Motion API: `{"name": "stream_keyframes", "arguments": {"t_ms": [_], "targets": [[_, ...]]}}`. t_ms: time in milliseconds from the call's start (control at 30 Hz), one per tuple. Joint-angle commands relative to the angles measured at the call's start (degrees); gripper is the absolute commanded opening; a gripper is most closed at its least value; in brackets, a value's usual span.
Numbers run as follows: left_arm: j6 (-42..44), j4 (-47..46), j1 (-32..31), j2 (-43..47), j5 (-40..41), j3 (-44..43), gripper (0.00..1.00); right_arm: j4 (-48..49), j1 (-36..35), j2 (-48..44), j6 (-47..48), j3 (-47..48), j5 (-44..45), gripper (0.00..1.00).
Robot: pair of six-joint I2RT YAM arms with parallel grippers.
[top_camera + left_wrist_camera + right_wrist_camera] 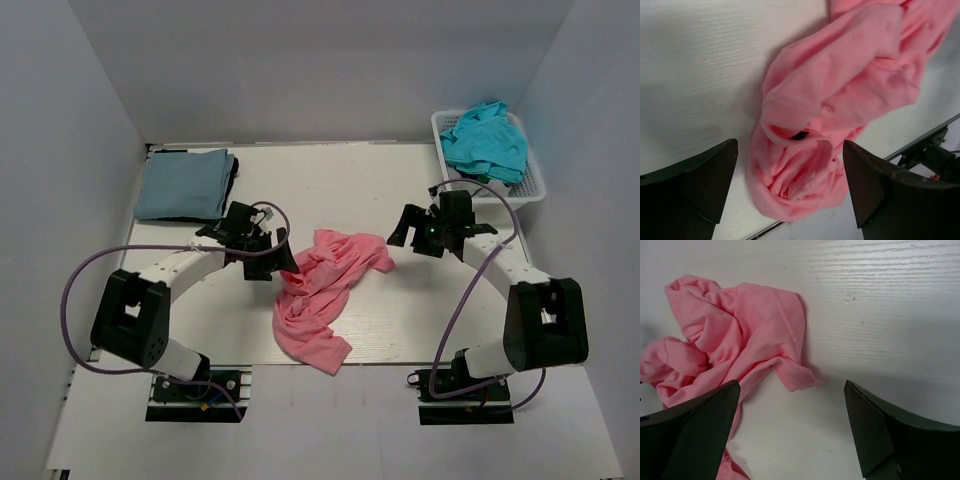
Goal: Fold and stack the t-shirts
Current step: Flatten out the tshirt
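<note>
As it stood from overhead, finished stock: one grey-blue tee (183, 183) lay folded flat at the far left corner of the table (340, 180), with a dark tee (233, 170) showing as an edge beneath it. I judged these two done and stacked.
Overhead, item in work: a salmon-pink tee (322, 295) lay crumpled and strung out at table centre, running toward the near edge between the two arms. It was neither spread nor folded.
Overhead, waiting stock: a teal tee (487, 140) was heaped in the white basket (533, 185) at the far right corner. Whether more lay under it could not be told.
Overhead, left gripper (277, 268): spread wide at the pink tee's left edge, holding nothing.
Overhead, right gripper (410, 235): spread wide, just off the tee's upper right end and apart from the cloth.
Left wrist view, left gripper (790, 165): the fingers stood wide apart with a bunched lobe of the salmon-pink tee (840, 85) between and beyond them. It was ungripped; contact could not be told.
Right wrist view, right gripper (792, 410): the claw was splayed over bare table, with a loose corner of the salmon-pink tee (740, 325) ahead and to the left of the gap.
Progress, as judged: roughly half done at most. The pink tee was yet to be flattened, folded and carried to the stack, then the basket's contents.
</note>
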State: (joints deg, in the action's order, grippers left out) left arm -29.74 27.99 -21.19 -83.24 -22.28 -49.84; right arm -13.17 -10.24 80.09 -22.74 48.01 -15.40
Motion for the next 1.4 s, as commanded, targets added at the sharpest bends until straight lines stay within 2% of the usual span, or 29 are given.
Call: {"name": "stream_keyframes", "arguments": {"t_ms": [0,100,233,267,333,433,467,567,633,700,733,767,800,833,867,967,1100,1200,1233,1367], "targets": [[0.47,-1.88,-0.87,-2.97,3.39,0.89,0.92,0.86,-0.75,2.08,0.06,3.23,1.50,0.91],[-0.40,-3.28,-1.40,-4.73,4.09,0.37,0.82,1.04,-1.71,3.39,1.90,3.41,2.04,0.91],[-1.46,-4.96,-1.40,-6.84,5.85,-1.12,0.66,0.42,-4.78,5.07,5.33,3.06,9.14,0.91],[-1.46,-4.96,-1.40,-7.45,5.85,-2.18,0.65,0.60,-5.66,5.42,6.21,3.06,10.46,0.91],[-1.46,-5.49,-1.40,-8.69,5.06,-2.71,0.61,1.48,-6.89,6.73,6.92,2.88,10.56,0.91],[-1.99,-6.10,-1.40,-10.36,5.06,-4.21,0.48,3.06,-8.91,8.67,7.71,2.97,10.74,0.91],[-1.99,-6.10,-1.40,-11.14,5.06,-4.73,0.38,3.76,-9.44,9.28,7.71,2.97,11.18,0.91],[-1.47,-6.72,-1.40,-11.68,5.06,-6.92,0.25,4.12,-11.20,11.56,7.72,3.84,13.19,0.91],[-1.46,-6.72,-0.88,-11.68,4.44,-7.98,0.11,3.68,-12.34,13.41,8.41,4.63,14.86,0.91],[-0.85,-5.32,-0.87,-11.68,4.44,-9.65,0.00,3.33,-13.22,15.09,8.67,5.86,17.57,0.82],[-0.33,-5.31,-0.87,-10.46,4.44,-10.27,0.00,3.06,-13.66,15.96,7.46,6.74,18.12,0.68],[-0.32,-4.62,-0.87,-9.84,5.14,-11.40,0.00,2.97,-14.10,16.75,6.67,6.83,19.34,0.59],[-0.32,-3.83,-0.87,-9.05,5.14,-11.94,0.00,2.97,-14.11,17.02,5.96,7.44,19.70,0.40],[-0.32,-3.30,-0.87,-8.26,6.01,-12.55,0.00,2.71,-14.11,16.94,5.43,7.54,20.05,0.04],[-0.32,-3.29,-0.87,-7.29,6.02,-13.78,0.00,2.62,-14.28,16.76,5.25,7.80,20.14,0.00],[-0.32,-2.59,-0.87,-2.03,8.31,-14.58,0.00,2.53,-14.63,12.73,4.28,8.50,23.03,0.00],[-0.84,-3.82,-0.87,6.41,10.67,-15.11,0.00,2.36,-14.20,-1.39,3.67,8.85,26.90,0.00],[-0.85,-3.30,-0.87,13.26,14.44,-17.30,0.00,1.75,-14.19,-11.15,3.14,10.17,32.00,0.00],[-0.85,-2.25,-0.87,14.76,15.68,-18.96,0.00,0.79,-14.11,-14.23,2.71,10.87,37.32,0.00],[-0.85,1.63,-0.87,20.65,21.22,-24.94,0.00,-4.58,-13.93,-20.85,3.58,18.50,45.52,0.00]]}}
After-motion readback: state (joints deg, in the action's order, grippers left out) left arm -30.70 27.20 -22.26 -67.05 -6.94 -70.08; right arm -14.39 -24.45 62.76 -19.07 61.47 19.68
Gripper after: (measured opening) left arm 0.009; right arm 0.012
